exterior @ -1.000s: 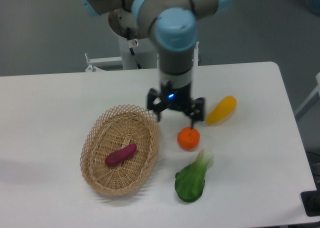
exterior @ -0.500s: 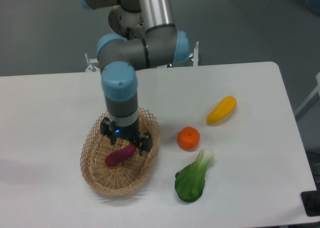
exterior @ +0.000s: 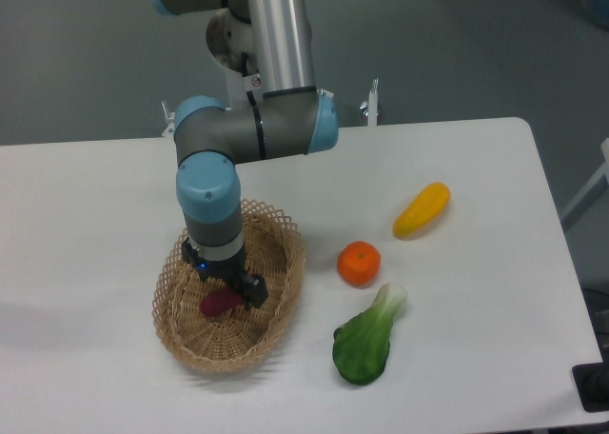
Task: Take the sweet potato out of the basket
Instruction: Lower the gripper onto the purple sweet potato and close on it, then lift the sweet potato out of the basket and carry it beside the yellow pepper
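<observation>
A white bench (exterior: 495,291) with a rounded far-right corner fills most of the view and is lit evenly, with only soft shadows cast on its surface. Behind it, a plain grey-green floor or backdrop (exterior: 86,53) is seen; which of the two cannot be told. A white metal bracket (exterior: 171,122) is mounted at the bench's far edge. A dark object (exterior: 592,386) is partly seen at the lower right corner.

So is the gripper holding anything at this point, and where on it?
Cannot be told. The gripper is down in the basket over the sweet potato, hiding its right part; whether the fingers have closed on it is not visible.
</observation>
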Controlling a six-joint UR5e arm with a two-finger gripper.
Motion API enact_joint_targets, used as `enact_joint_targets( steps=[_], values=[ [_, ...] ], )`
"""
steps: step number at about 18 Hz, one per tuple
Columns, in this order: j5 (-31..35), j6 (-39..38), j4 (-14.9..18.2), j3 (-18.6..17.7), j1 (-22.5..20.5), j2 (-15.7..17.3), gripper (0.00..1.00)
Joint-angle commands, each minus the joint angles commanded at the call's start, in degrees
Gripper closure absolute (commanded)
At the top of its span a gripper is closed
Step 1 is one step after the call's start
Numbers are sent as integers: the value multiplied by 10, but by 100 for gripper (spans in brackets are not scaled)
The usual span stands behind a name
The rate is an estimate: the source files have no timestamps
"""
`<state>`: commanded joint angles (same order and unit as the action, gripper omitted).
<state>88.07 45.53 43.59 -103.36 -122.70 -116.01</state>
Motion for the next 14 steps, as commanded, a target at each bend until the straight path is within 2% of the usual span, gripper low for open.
enact_joint_targets(
  steps=[3, 4, 6, 8, 12, 14],
  values=[
    [1, 0, -1, 1, 0, -4, 1],
    [4, 1, -1, 1, 0, -3, 12],
    [6, 3, 0, 1, 0, 0, 43],
    [6, 5, 0, 3, 0, 3, 63],
    [7, 5, 1, 6, -1, 4, 85],
    [12, 5, 1, 5, -1, 5, 88]
  ],
)
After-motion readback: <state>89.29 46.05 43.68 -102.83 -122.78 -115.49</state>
